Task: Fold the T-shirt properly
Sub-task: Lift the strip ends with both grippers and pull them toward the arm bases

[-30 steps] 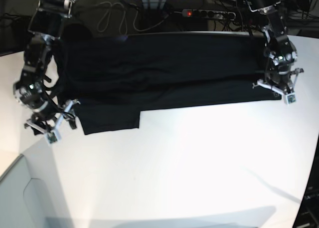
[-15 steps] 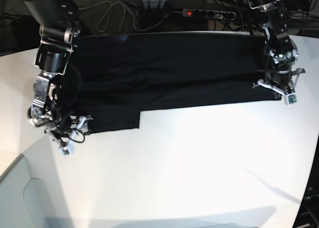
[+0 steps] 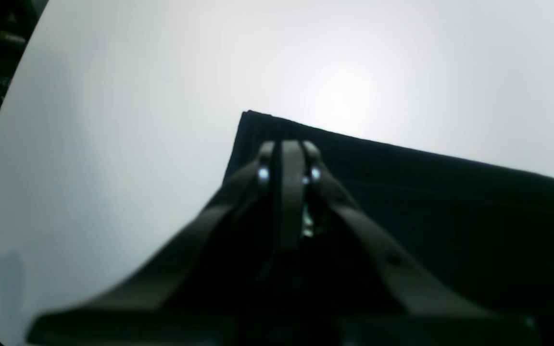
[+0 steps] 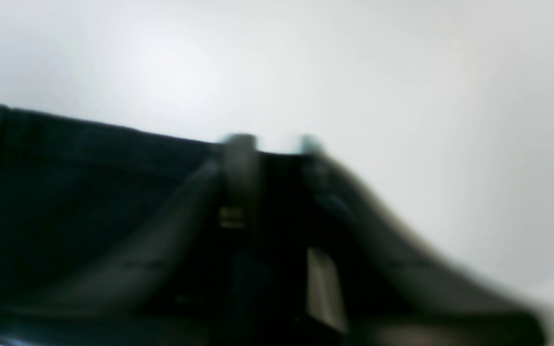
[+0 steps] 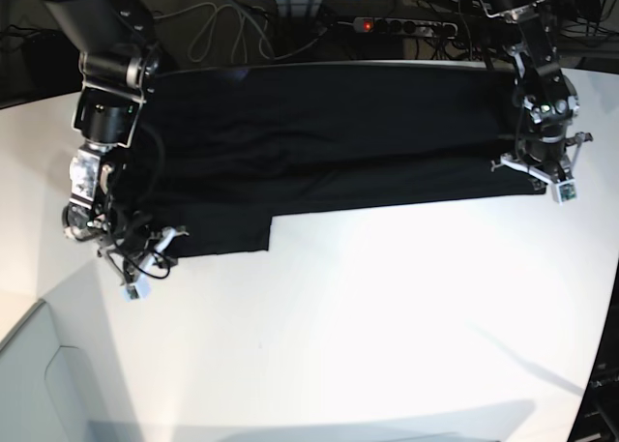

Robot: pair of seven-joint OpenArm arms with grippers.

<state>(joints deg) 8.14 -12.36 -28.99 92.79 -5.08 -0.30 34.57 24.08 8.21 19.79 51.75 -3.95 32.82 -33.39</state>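
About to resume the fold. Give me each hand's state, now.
Left hand: closed on a corner of the T-shirt.
Right hand: closing at the T-shirt's edge; too blurred to confirm a hold.

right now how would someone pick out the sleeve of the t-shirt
On the white table a black T-shirt lies as a wide band along the far edge. Its sleeve is the one flap jutting toward the near side, beside the right tool.
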